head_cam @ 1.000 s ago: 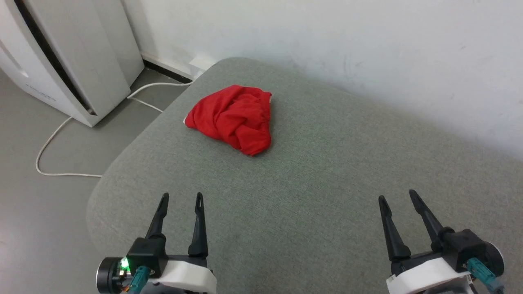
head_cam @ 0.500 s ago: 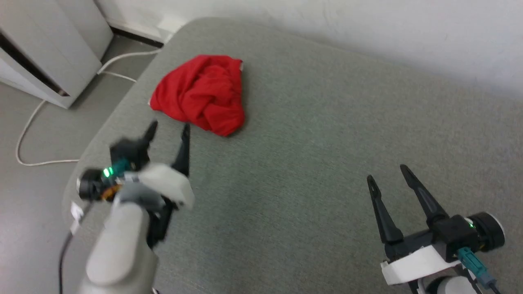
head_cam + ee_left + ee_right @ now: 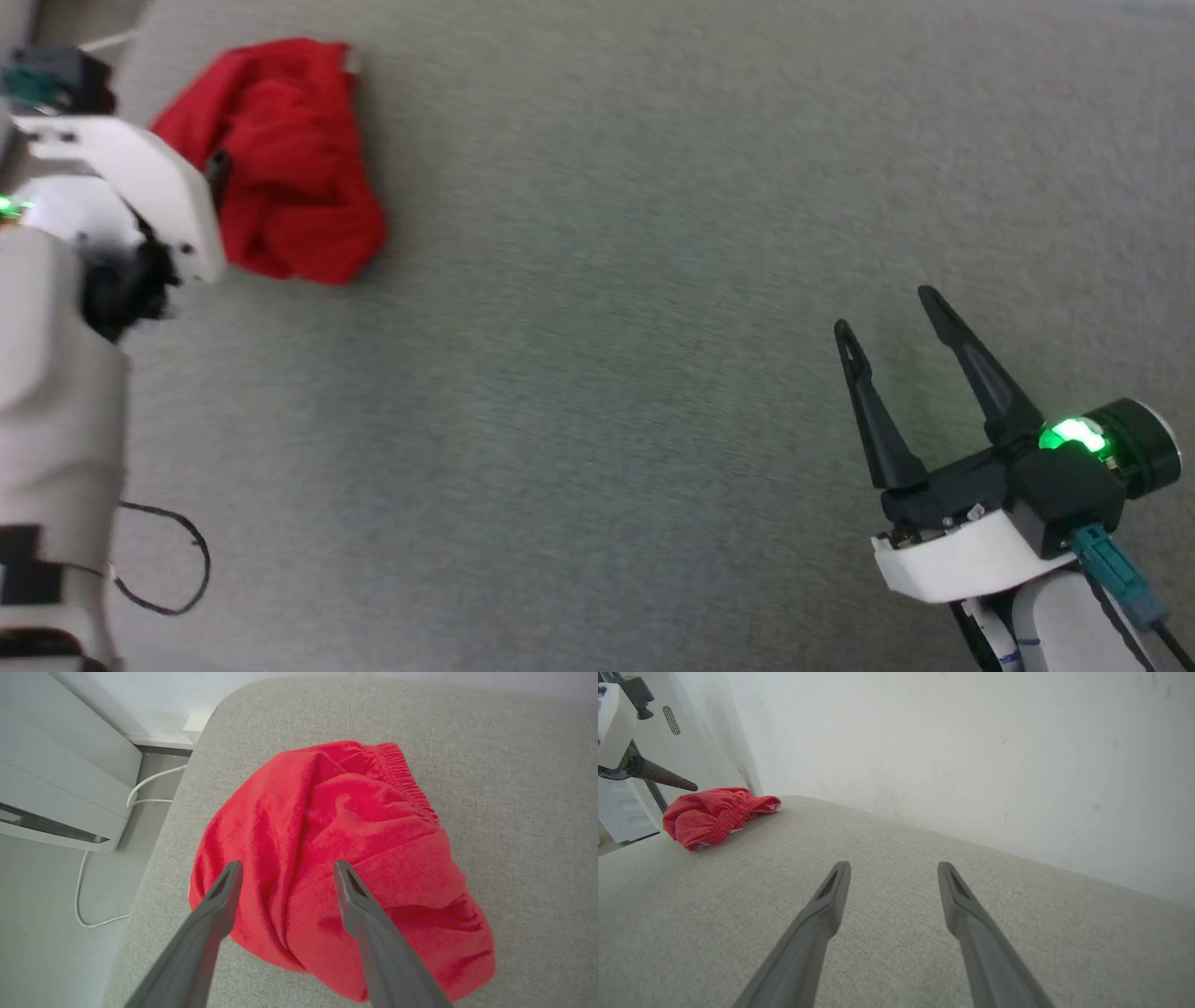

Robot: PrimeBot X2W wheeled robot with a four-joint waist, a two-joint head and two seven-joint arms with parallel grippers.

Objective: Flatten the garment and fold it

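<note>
L wrist view: the garment (image 3: 336, 858) lies crumpled in a heap near a corner of the grey cushion (image 3: 514, 765), close to its edge. Over it the left gripper (image 3: 285, 872) hovers, fingers spread, nothing pinched. Judging by the folds it's soft, light, limp, not fragile; prob. drags & bunches rather than slides. Best hold looks like the gathered waistband (image 3: 406, 779): thicker, easy to pinch, good for pulling the heap out flat.

R wrist view: the right gripper (image 3: 892, 868) is spread too, over bare cushion, well apart from the garment, which sits far off near the wall (image 3: 971, 742).

Head view: garment upper left, right gripper lower right, holding nothing. No brand, label or legible writing in any view.
</note>
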